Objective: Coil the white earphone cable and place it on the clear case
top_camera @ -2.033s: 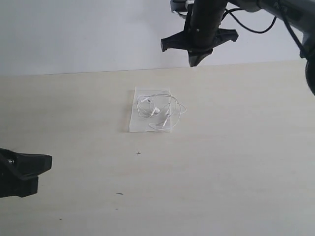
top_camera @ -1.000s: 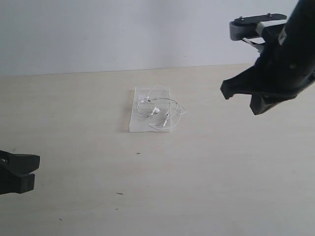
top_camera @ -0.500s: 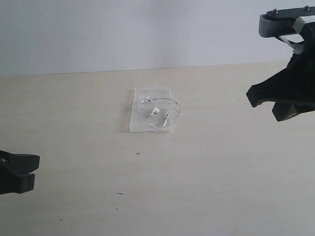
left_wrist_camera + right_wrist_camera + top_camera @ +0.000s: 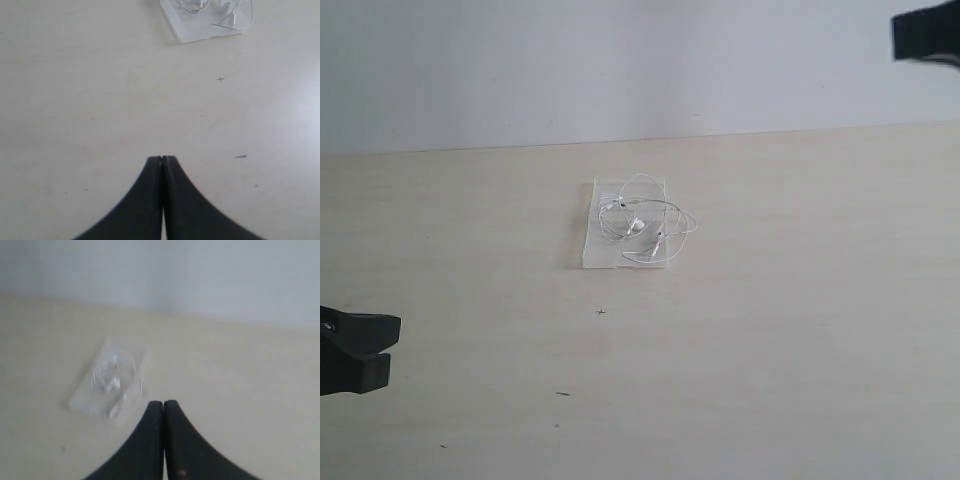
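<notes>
The clear case (image 4: 610, 250) lies flat in the middle of the pale table. The white earphone cable (image 4: 645, 222) rests coiled in loose loops on top of it, spilling slightly past its right edge. Case (image 4: 192, 30) and cable (image 4: 227, 15) show at the edge of the left wrist view; the right wrist view has the case (image 4: 82, 397) and cable (image 4: 112, 382) blurred. My left gripper (image 4: 380, 350) (image 4: 162, 159) sits low at the left edge, shut and empty. My right gripper (image 4: 163, 403) is shut and empty, far from the case; only a black piece of that arm (image 4: 928, 35) shows top right.
A pale wooden table (image 4: 770, 350) runs back to a plain white wall (image 4: 520, 70). A few small dark specks (image 4: 562, 394) mark the tabletop near the front.
The right arm has swung from above the case to the right and up, almost out of the exterior view. The left gripper drew back slightly to the left. A loop of the cable has sprung up toward the case's back edge; the case has not moved.
</notes>
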`<state>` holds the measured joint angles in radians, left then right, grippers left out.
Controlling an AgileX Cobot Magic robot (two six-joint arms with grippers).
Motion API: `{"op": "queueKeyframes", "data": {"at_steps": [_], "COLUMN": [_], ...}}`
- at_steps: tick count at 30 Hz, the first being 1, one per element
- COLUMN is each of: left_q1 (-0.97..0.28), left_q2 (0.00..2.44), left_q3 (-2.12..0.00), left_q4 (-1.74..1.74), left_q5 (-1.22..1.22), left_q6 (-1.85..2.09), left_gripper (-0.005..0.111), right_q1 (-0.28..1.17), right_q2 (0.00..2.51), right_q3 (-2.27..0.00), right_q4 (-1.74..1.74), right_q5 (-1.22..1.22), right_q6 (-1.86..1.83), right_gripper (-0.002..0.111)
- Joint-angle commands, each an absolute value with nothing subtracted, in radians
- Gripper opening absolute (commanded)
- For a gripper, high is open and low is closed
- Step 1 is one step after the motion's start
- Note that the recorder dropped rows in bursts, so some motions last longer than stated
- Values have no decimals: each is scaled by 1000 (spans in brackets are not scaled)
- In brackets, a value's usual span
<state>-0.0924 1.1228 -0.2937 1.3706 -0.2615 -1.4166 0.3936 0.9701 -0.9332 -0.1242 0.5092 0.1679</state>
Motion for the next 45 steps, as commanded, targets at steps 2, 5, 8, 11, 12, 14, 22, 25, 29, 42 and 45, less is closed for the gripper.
{"op": "queueKeyframes", "data": {"at_steps": [2,5,8,11,12,14,22,25,29,42,45], "left_q1": [-89,-89,-89,-89,-89,-89,-89,-89,-89,-89,-89], "left_q2": [1116,1116,1116,1116,1116,1116,1116,1116,1116,1116,1116], "left_q3": [-290,-290,-290,-290,-290,-290,-290,-290,-290,-290,-290], "left_q4": [1373,1373,1373,1373,1373,1373,1373,1373,1373,1373,1373], "left_q5": [-257,-257,-257,-257,-257,-257,-257,-257,-257,-257,-257], "left_q6": [-1415,-1415,-1415,-1415,-1415,-1415,-1415,-1415,-1415,-1415,-1415], "left_gripper": [0,0,0,0,0,0,0,0,0,0,0], "right_q1": [348,266,176,94,77,44,29,29,29,29,29], "right_q2": [681,531,411,311,277,211,116,116,104,0,0], "right_q3": [-710,-569,-447,-337,-310,-248,-74,-13,0,0,0], "right_q4": [-199,-199,-199,-199,-196,-190,-190,-171,-55,209,203], "right_q5": [199,190,190,188,188,188,188,142,88,257,258], "right_q6": [157,157,157,157,157,160,160,166,122,-144,-120], "right_gripper": [0,0,0,0,0,0,0,0,0,0,0]}}
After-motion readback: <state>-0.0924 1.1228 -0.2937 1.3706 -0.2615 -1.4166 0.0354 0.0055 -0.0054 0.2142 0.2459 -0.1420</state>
